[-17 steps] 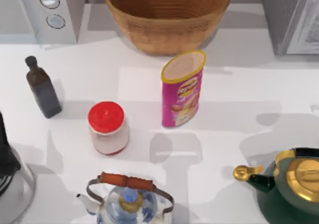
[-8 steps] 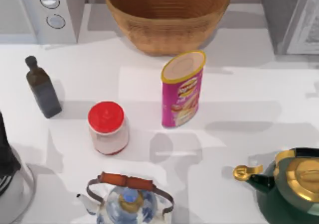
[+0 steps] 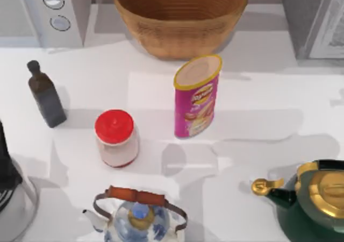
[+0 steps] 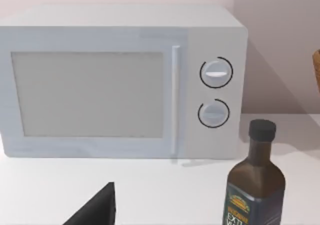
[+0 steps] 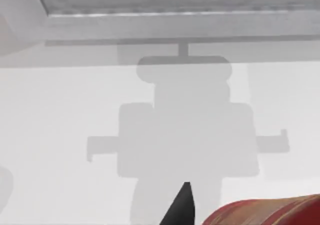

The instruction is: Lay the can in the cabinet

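One white table (image 3: 269,91) carries everything, with a pale wall behind it seen from the left wrist. At its back right corner stands one grey cabinet (image 3: 314,19), partly in view, its pale framed door panel facing the table; in the right wrist view its lower edge (image 5: 175,15) runs above a broad arm shadow on the tabletop. One white microwave (image 3: 48,13) with two round knobs sits at the back left, and one woven basket (image 3: 180,16) stands between them.

Two kettles stand along the front edge: a dark green teapot (image 3: 312,204) with gold lid and spout at the right, and a blue-and-white kettle (image 3: 138,218) with a brown handle near the middle.

One can (image 3: 196,97), a magenta chips tube with a yellow rim, stands upright near the middle of the table, just in front of the basket and well apart from the cabinet. One red-lidded jar (image 3: 115,138) stands near it on the left, and one dark oil bottle (image 3: 46,94) farther left, in front of the microwave.

One dark tip of the left gripper (image 4: 95,210) shows facing the microwave, and one of the right gripper (image 5: 181,205) over the shadowed table near the cabinet, beside a reddish rounded shape (image 5: 265,212) I cannot identify. Whether either gripper is spread or closed, I cannot tell.
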Controlling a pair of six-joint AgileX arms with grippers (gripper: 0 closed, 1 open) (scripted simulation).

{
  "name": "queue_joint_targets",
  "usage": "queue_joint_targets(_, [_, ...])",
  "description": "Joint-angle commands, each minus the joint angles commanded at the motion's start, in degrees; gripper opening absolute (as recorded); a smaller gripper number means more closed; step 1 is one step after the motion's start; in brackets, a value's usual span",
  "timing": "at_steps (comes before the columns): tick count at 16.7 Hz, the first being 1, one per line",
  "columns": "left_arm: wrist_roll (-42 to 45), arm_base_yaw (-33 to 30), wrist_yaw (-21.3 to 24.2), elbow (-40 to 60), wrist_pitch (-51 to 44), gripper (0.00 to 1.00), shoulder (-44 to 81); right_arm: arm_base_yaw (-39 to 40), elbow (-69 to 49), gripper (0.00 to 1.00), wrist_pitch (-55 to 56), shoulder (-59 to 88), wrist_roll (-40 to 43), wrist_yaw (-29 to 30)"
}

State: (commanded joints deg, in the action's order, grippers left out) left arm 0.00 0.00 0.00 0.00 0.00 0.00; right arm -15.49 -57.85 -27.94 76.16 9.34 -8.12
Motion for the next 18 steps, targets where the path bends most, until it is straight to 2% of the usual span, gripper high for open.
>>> queue_joint_targets(6, [0.0,0.0,0.0,0.0,0.0,1.0,0.0,2.17,13.44,0.0,13.21,-21.69,-2.48,0.1])
queue_joint_targets(11, [0.0,0.0,0.0,0.0,0.0,1.0,0.0,8.42,36.02,0.0,22.34,-51.17,-4.79,2.07])
queue_joint_targets(14, [0.0,0.0,0.0,0.0,0.0,1.0,0.0,12.1,47.89,0.0,25.48,-64.65,-6.54,4.58])
queue_joint_targets(18, [0.0,0.0,0.0,0.0,0.0,1.0,0.0,15.07,56.61,0.0,27.49,-74.71,-8.93,7.68])
